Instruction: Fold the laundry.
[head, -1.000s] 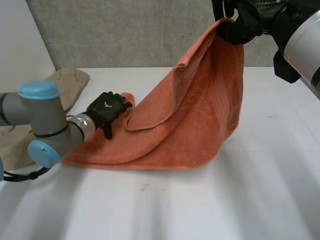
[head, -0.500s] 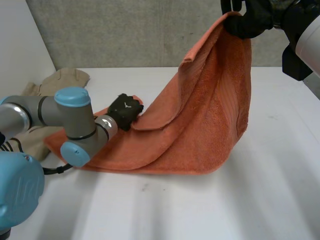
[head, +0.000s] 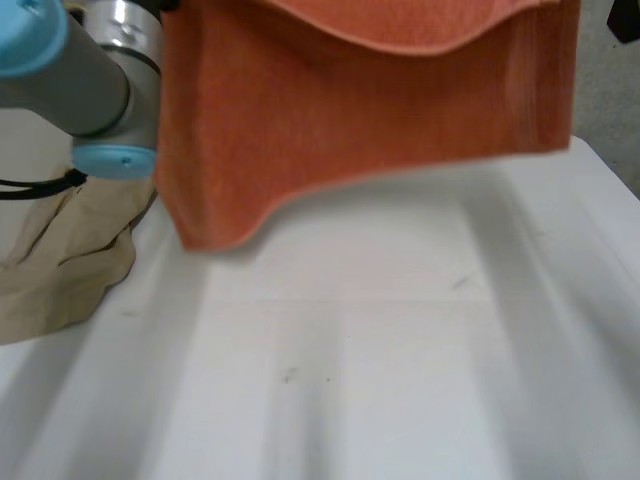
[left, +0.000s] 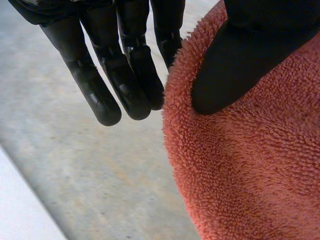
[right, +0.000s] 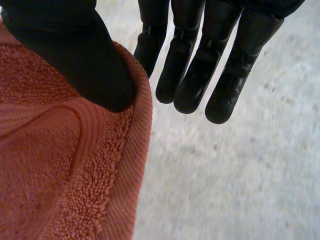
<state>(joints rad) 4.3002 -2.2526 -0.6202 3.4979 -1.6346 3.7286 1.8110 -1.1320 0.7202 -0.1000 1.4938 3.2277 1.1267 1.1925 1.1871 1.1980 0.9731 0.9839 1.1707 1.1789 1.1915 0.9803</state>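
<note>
- Since half a second ago, the orange towel (head: 370, 110) has risen off the white surface (head: 400, 380). It was draped from the raised right hand down to the left hand on the surface; now it hangs in the air as a broad sheet, close to the head camera.
- Left hand (left: 125, 65): its thumb presses down on a thick, looped edge of the towel. The other fingers reach out straight just beside that edge. The towel is pinched at the thumb, and the rest hangs away below the hand.
- Right hand (right: 200, 60): its thumb clamps a banded hem edge of the towel, with the fingers straight just past the cloth. This too is a pinch hold.
- The towel's lower edge hangs uneven: the part below the left hand dips lowest, and a folded flap shows across its upper part.
- A crumpled beige cloth (head: 60, 270) lies on the surface beneath the left arm (head: 90, 80).
- Risk, as a judgement: both holds are shallow and near the edge, so the cloth's weight or a quick swing could pull it free.
- Risk: the low dip may drag over the beige cloth, or the layers may land crooked.
</note>
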